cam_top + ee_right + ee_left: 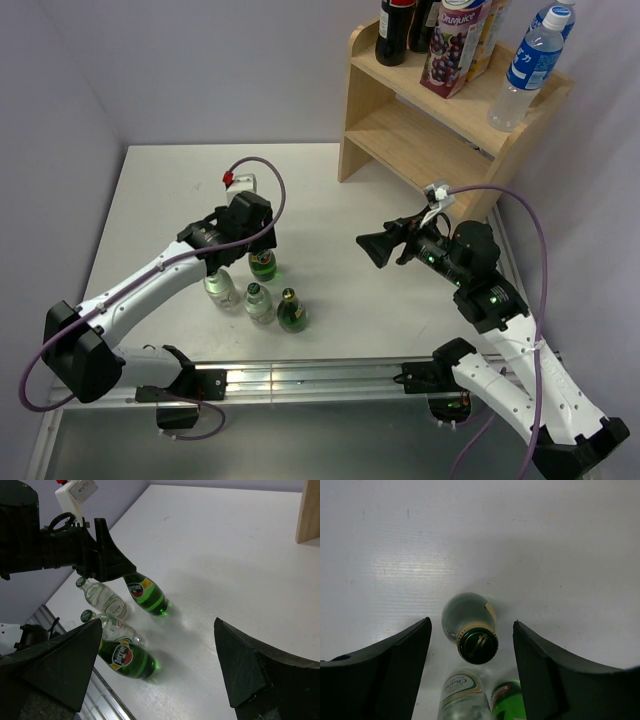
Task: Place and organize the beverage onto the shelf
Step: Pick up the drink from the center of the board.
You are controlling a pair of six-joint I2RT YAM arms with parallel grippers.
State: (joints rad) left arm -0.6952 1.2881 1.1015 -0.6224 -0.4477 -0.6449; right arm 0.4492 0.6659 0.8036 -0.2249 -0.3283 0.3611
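— What is seen closest up?
— The left gripper (471,621). Its two dark fingers (385,675) are held apart on either side of a green-capped bottle (476,642), and the bottle is touched by neither. Nothing is gripped.
— And the right gripper (366,248)?
— It is spread wide and nothing is held in it. It is positioned near the shelf (365,110), to its front.
— Where are the drinks found?
— On the shelf's top tier, two cola bottles (393,30), two juice cartons (455,45) and two water bottles (528,65) are stood. The green-capped bottle is set on the table (160,190), well apart from the shelf to its front left. Three more are grouped beside it: one green bottle (292,314) and two clear bottles (258,302).
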